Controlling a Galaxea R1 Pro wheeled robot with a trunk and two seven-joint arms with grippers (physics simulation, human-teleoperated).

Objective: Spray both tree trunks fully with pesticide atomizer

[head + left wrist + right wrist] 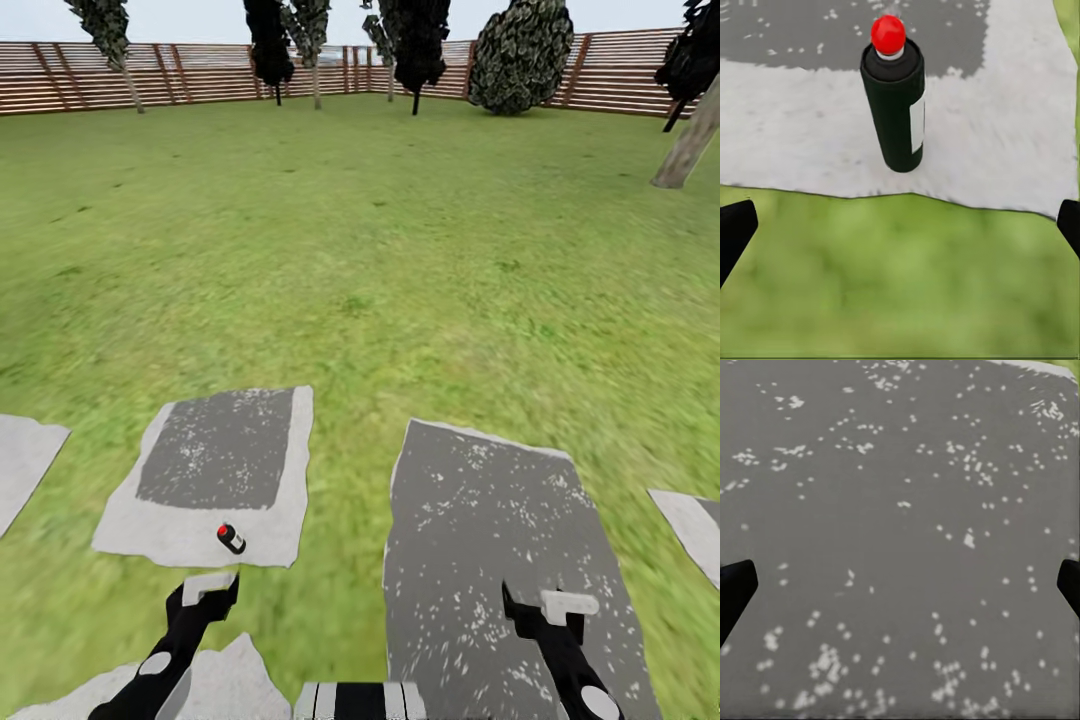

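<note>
Head view: small dark cylindrical pesticide atomizer with a red cap (231, 538) stands on the pale edge of a grey stone paving slab (215, 475), just ahead of the left gripper (208, 587). Left black arm reaches forward from the bottom edge, gripper over the grass short of the slab, apart from the bottle. Right gripper (560, 604) sits over a second, darker speckled slab (480, 540), arm angled forward likewise. Green lawn (360, 250) runs to a brown slatted wooden fence (200, 75); a leaning grey-beige tree trunk (688, 150) shows at far right.

Left wrist view: atomizer (895, 101) upright on the pale slab, white label on its side. Black fingertips (735, 232) at both edges, spread wide, nothing between.

Right wrist view: fingertips (735, 589) wide apart over the speckled slab (900, 525), holding nothing.
</note>
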